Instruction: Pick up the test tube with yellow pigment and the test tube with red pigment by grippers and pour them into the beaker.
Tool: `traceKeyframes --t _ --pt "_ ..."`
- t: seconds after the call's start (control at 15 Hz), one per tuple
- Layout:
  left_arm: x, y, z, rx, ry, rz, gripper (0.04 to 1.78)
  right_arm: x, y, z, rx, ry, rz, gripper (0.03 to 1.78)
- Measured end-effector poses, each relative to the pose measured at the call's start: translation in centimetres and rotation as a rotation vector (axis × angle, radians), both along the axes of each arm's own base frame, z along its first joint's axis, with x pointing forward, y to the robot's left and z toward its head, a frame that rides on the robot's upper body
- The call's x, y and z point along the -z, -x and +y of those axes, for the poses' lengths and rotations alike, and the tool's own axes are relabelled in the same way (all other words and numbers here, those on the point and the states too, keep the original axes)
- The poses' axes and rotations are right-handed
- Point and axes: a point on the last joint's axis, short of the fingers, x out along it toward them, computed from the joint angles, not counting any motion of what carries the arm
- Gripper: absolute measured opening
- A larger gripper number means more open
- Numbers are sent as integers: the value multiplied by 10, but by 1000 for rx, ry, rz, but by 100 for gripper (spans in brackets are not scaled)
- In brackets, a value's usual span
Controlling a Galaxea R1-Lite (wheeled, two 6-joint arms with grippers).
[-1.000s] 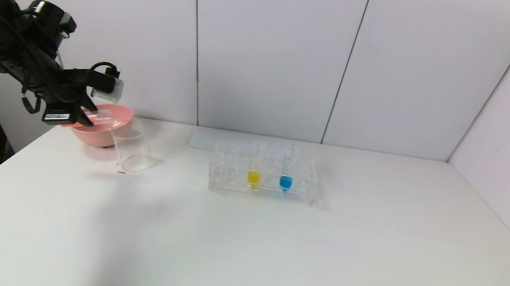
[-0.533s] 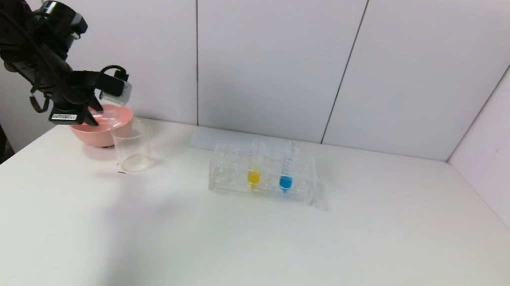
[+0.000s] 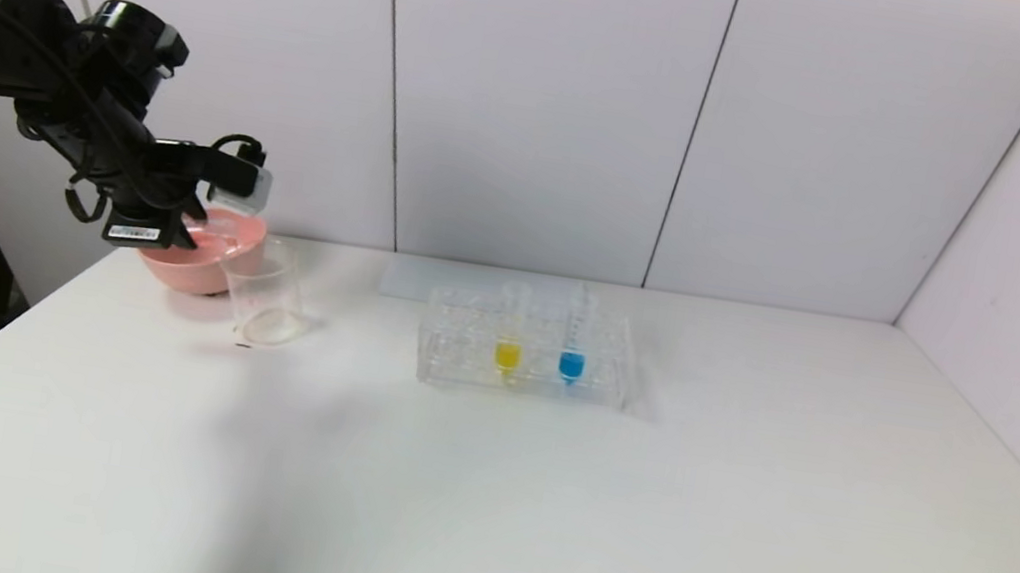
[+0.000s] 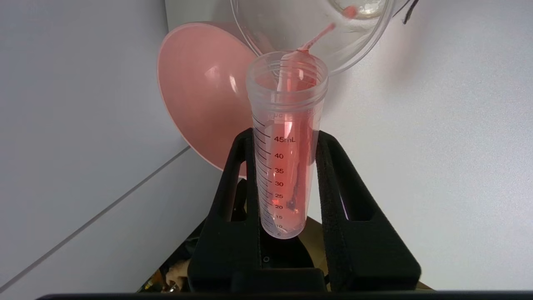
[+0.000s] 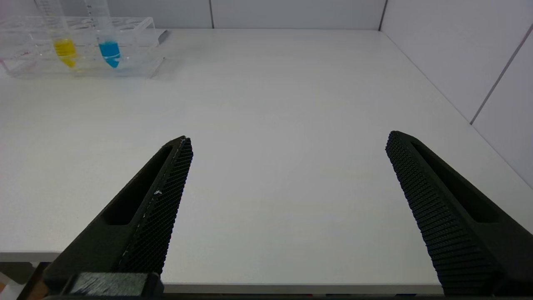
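Pouring: left gripper (image 4: 287, 175) is clamped on the test tube with red pigment (image 4: 285, 150), tilted mouth-down over the beaker (image 3: 264, 292), a thin red stream running into it. Pink bowl (image 3: 205, 266) sits just behind the beaker. Test tube with yellow pigment (image 3: 509, 342) stands in the rack (image 3: 459, 360), well right of the beaker. Right gripper (image 5: 287, 200) is wide open, holding nothing.

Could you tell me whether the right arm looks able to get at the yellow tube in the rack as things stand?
Probably yes. The right gripper has its jaws open and empty over bare table, nothing stands between it and the yellow tube, whose top rises clear of the rack; the left gripper is busy far off.
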Motion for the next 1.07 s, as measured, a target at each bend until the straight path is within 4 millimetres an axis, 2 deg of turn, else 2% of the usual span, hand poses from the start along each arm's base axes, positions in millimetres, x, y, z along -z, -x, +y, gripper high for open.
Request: traceKeyframes --t 1.07 --pt "2 -3 -8 -23 -99 4 43 0 0 0 1 0 0 170"
